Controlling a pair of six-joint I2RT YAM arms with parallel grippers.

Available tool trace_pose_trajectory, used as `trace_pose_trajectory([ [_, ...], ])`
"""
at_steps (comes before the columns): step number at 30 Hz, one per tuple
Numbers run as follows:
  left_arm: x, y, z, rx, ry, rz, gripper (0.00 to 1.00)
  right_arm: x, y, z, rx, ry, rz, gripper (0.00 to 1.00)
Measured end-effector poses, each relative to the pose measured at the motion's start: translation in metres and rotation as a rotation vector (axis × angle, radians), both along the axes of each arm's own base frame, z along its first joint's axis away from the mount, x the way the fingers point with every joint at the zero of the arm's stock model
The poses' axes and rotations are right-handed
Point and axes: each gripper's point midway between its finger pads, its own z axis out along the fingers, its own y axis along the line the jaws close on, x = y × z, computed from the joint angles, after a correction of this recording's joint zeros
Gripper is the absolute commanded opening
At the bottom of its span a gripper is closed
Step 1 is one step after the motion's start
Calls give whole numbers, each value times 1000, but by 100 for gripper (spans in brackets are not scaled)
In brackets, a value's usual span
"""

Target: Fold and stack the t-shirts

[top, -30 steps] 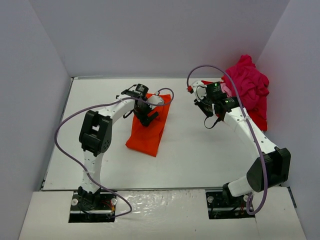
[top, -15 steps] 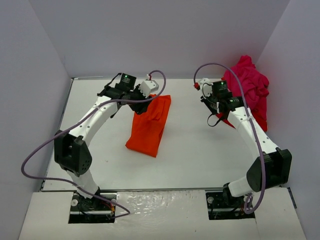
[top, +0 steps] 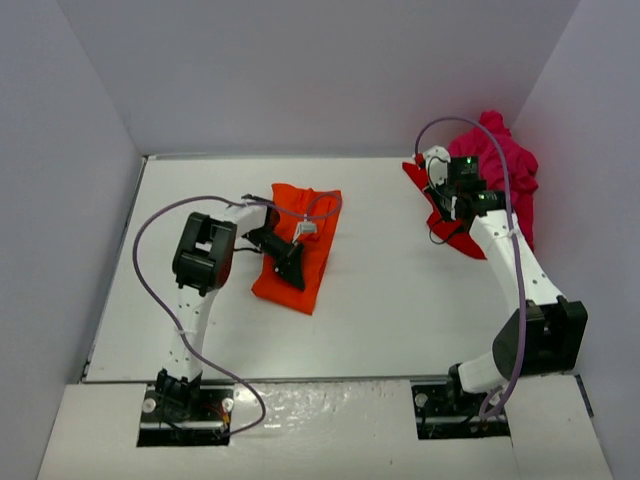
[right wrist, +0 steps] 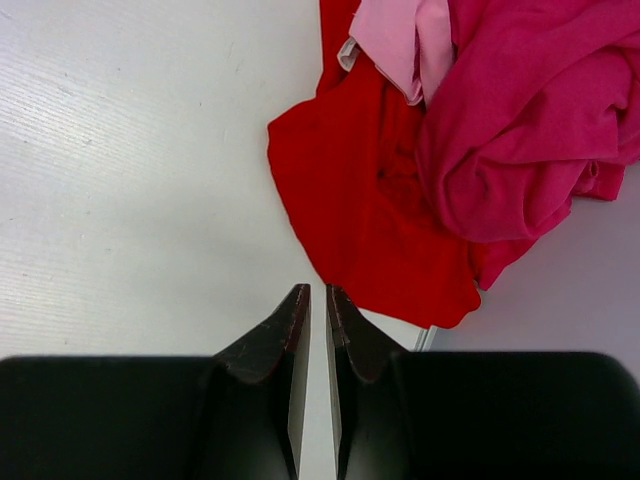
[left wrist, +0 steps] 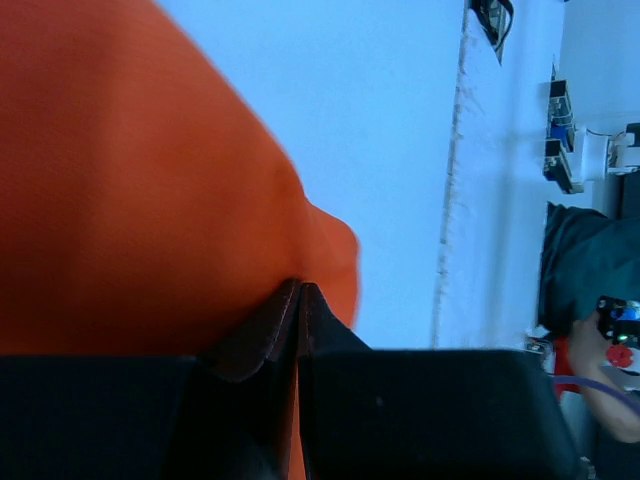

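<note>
1. Three t-shirts are lying on the white table (top: 400,290), all of soft, limp cloth: one orange-red, one red, one magenta-pink.
2. The orange-red t-shirt (top: 290,295) is sitting left of centre, folded into a long, fairly flat, slightly slanted rectangle with smooth faces.
3. The red t-shirt (right wrist: 370,210) is lying spread at the far right corner, one rounded edge reaching out onto bare table.
4. The magenta-pink t-shirt (right wrist: 520,120) is bunching in a deeply wrinkled heap on top of the red one, against the right wall, with a paler pink patch showing.
5. Two arms are reaching in, each trailing one purple cable.
6. The left gripper (left wrist: 299,287) is pressing down on the orange-red t-shirt, its dark wedge-shaped fingers squeezed together with a pucker of cloth at their tips.
7. The right gripper (right wrist: 317,290) is hanging over bare table just beside the red t-shirt's edge, its fingers leaving only a narrow slit and gripping nothing.
</note>
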Motion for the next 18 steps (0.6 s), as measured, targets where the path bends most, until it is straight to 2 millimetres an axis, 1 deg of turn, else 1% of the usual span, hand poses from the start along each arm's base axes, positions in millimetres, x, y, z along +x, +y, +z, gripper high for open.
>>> trace_pose_trajectory([
  [2,11,-6,-14,-73,10,0,0,0,0,-1,2,1,-1,10],
  [6,23,-14,-16,-168,102,58,0,2,0,-5,4,12,-4,10],
  [7,26,-16,-13,-189,149,87,0,2,0,-7,4,16,-5,10],
  [9,34,-15,-11,-202,187,121,0,3,0,-10,3,23,-5,10],
  [11,45,-14,-9,-225,180,144,0,3,0,-11,3,26,-5,10],
  [14,53,-7,-7,-250,166,174,0,4,0,-12,2,28,-5,10],
  [15,54,-5,-5,-256,159,179,10,4,0,-12,3,29,-5,10],
  [16,54,-3,-5,-259,155,184,21,4,0,-13,3,31,-5,11],
  [17,54,-1,-5,-262,152,188,30,4,1,-14,3,34,-5,11],
  [18,53,0,-3,-267,150,193,35,5,1,-16,4,39,-4,10],
])
